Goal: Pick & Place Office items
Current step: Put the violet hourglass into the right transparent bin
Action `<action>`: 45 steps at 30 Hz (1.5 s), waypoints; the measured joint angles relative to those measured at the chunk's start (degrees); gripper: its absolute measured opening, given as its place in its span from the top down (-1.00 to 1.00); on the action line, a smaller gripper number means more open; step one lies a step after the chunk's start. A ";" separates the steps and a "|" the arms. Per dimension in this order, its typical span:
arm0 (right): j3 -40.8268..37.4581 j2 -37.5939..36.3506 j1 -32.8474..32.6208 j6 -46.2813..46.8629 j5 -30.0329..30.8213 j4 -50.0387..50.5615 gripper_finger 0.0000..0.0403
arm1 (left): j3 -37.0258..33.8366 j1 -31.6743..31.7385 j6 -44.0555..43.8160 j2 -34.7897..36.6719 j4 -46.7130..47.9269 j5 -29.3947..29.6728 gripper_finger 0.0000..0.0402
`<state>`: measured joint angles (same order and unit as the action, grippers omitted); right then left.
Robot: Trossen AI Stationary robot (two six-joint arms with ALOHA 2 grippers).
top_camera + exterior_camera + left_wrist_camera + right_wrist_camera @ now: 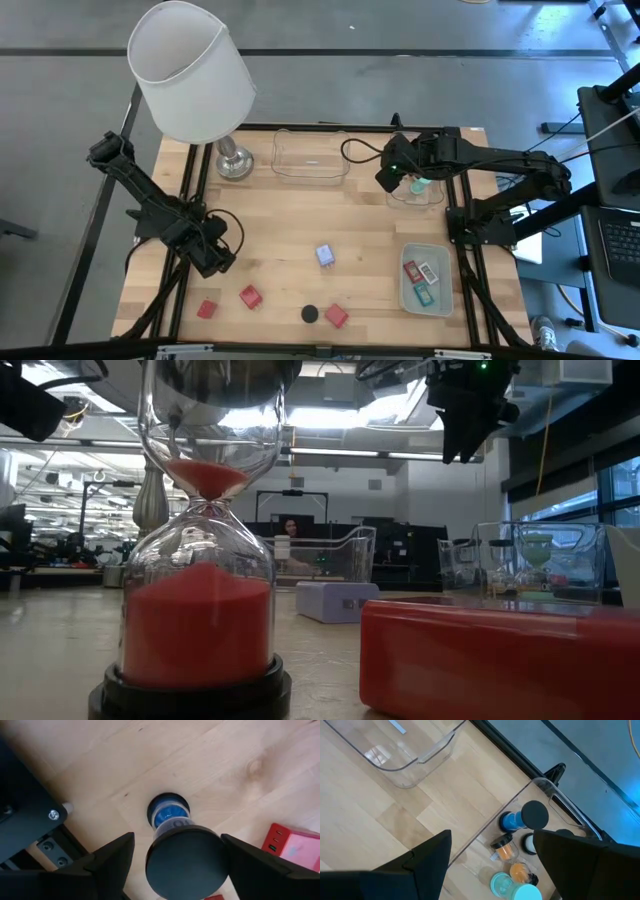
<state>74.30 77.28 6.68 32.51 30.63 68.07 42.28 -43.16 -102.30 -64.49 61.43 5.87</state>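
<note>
The left gripper [213, 252] hangs low at the left of the high view, fingers spread either side of an upright blue hourglass [172, 822] without touching it. The right gripper [392, 180], also spread and empty, hovers at upper right over a clear tray [555, 795]. The wrist view shows the small hourglasses [517, 820] in that tray; the low view shows a red hourglass [195, 560] beside a red block [500, 660].

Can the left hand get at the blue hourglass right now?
Probably yes. The left hand hangs right over the blue hourglass, one open finger on each side of its black cap, and red blocks near it. Nothing blocks the way down.
</note>
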 joint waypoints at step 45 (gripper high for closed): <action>-0.02 0.04 -20.38 -54.65 -16.00 -58.75 -0.41 | 10.88 12.48 115.30 -0.05 -86.74 32.14 -0.03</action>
<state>74.28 77.32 -13.71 -22.13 14.63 9.33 53.17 -30.68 13.00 -64.54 -25.31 38.01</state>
